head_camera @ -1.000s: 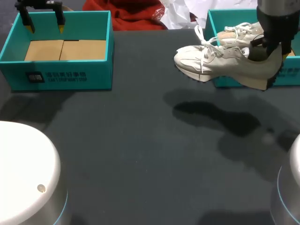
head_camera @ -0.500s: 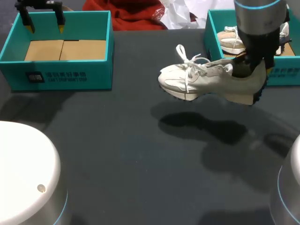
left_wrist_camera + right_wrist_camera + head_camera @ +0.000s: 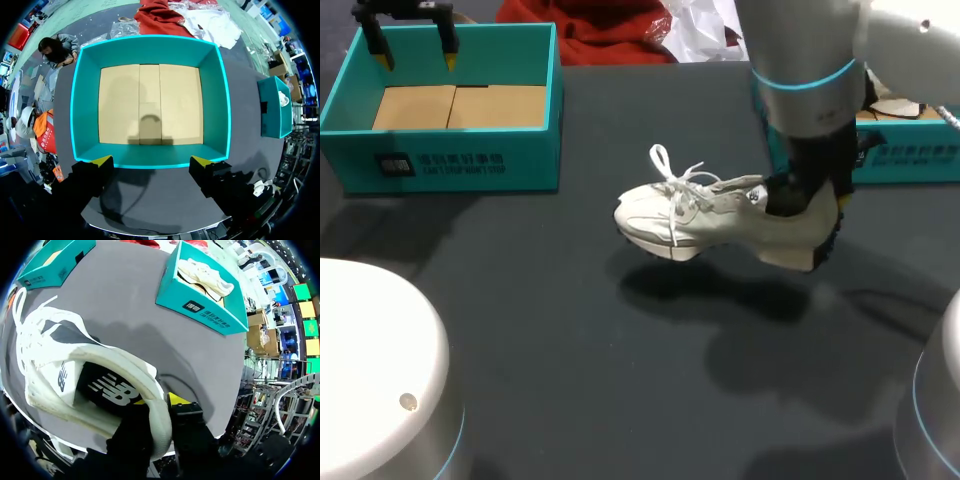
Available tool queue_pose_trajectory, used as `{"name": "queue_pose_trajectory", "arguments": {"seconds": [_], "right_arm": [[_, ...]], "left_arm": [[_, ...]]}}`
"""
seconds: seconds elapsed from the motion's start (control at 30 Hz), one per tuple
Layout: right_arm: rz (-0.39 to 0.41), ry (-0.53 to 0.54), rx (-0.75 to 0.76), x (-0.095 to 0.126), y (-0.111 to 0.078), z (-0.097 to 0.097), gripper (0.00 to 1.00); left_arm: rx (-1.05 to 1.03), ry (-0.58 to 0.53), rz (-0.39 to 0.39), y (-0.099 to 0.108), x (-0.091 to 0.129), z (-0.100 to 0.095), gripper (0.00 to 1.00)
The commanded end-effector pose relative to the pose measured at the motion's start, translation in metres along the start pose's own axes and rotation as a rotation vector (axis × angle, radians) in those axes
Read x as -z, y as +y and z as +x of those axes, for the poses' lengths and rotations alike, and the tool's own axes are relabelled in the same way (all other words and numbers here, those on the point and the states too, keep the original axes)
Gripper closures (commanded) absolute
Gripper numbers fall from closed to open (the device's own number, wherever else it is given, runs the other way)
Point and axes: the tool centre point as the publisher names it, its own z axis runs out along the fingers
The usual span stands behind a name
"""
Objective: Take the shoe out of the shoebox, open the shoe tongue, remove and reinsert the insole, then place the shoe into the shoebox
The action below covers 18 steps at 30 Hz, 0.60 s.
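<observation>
Grips the shoe (image 3: 720,212) by its heel with the right gripper (image 3: 810,205), fingers narrowly parted, one inside the collar and one outside. Hangs the left gripper (image 3: 417,55) wide open and holding nothing over the left box (image 3: 450,160), at the far side. Counted: two shoes, two boxes, with the other shoe (image 3: 207,277) lying in the right box (image 3: 910,160). Held above the table right of centre, toe pointing left, long axis left to right.

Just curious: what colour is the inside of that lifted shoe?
Black insole with white print, in an off-white shoe; best in right wrist view.
</observation>
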Motion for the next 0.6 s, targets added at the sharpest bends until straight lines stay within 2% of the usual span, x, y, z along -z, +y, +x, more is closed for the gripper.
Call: {"name": "queue_pose_trajectory", "arguments": {"seconds": [0.03, 0.37, 0.6], "right_arm": [[0.005, -0.01, 0.007, -0.015, 0.004, 0.026, 1.0], [0.003, -0.001, 0.046, -0.036, 0.004, 0.066, 1.0], [0.013, -0.01, 0.038, -0.049, 0.001, 0.077, 1.0]], "left_arm": [[0.0, -0.001, 0.0, 0.0, 0.0, 0.0, 0.0], [0.0, -0.001, 0.0, 0.0, 0.0, 0.0, 0.0], [0.0, -0.001, 0.0, 0.0, 0.0, 0.0, 0.0]]}}
